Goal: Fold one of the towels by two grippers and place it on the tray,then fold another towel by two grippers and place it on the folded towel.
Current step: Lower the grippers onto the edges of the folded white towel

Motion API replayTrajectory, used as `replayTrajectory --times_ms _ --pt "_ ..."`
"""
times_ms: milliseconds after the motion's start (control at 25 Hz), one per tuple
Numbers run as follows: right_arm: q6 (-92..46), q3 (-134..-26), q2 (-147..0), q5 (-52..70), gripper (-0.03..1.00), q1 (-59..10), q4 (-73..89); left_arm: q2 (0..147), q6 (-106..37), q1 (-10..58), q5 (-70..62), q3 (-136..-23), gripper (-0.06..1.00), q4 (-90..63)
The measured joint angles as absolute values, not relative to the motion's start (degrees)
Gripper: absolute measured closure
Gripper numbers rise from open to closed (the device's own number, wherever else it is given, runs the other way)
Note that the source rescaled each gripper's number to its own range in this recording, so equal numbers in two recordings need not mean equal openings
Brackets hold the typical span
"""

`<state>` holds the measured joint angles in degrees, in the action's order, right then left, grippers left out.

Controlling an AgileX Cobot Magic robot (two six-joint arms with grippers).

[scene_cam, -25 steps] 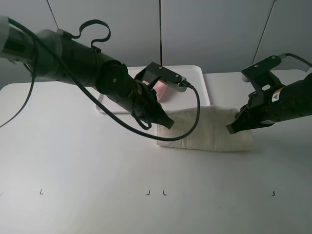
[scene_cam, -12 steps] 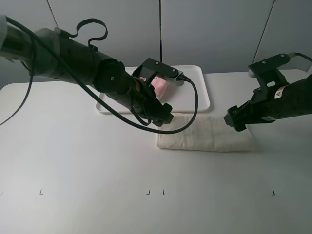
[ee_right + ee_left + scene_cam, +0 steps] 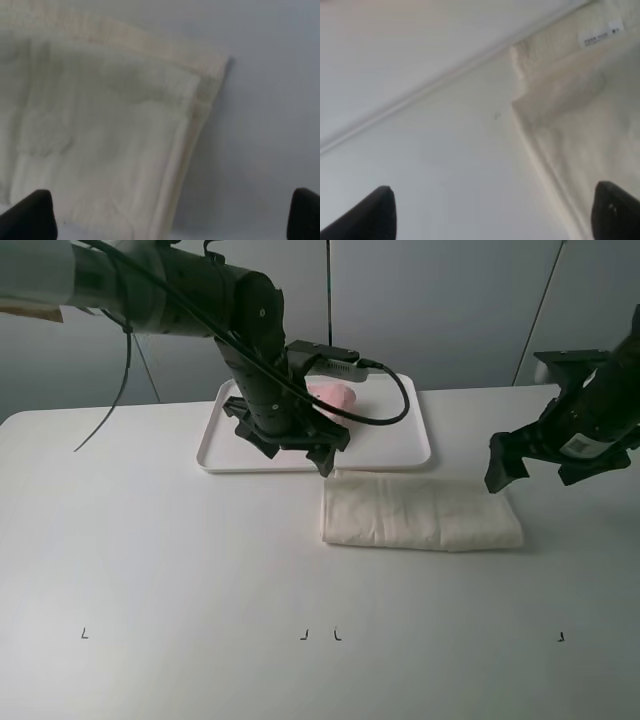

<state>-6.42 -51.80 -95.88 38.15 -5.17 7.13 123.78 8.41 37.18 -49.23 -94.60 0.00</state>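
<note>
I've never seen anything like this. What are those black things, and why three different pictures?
Those are two robot arms over a white table. The wide picture comes from a camera mounted high; each close-up comes from a camera on one arm's wrist. The left arm hangs by the white tray, where a pink towel lies. The right arm hangs by one end of a folded cream towel lying on the table in front of the tray. Both pairs of jaws stand open, holding nothing.
</note>
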Motion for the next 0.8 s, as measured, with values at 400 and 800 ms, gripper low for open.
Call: replayTrajectory --times_ms 400,800 --pt "-5.12 -57.73 -101.79 48.75 -0.03 -5.17 8.93 135.80 10.88 37.18 -61.09 -107.76 -0.05 -3.49" --pt "-5.00 -61.70 -107.01 48.76 -0.03 -5.17 9.44 138.90 14.90 37.18 -61.79 -108.28 -0.05 -1.69"
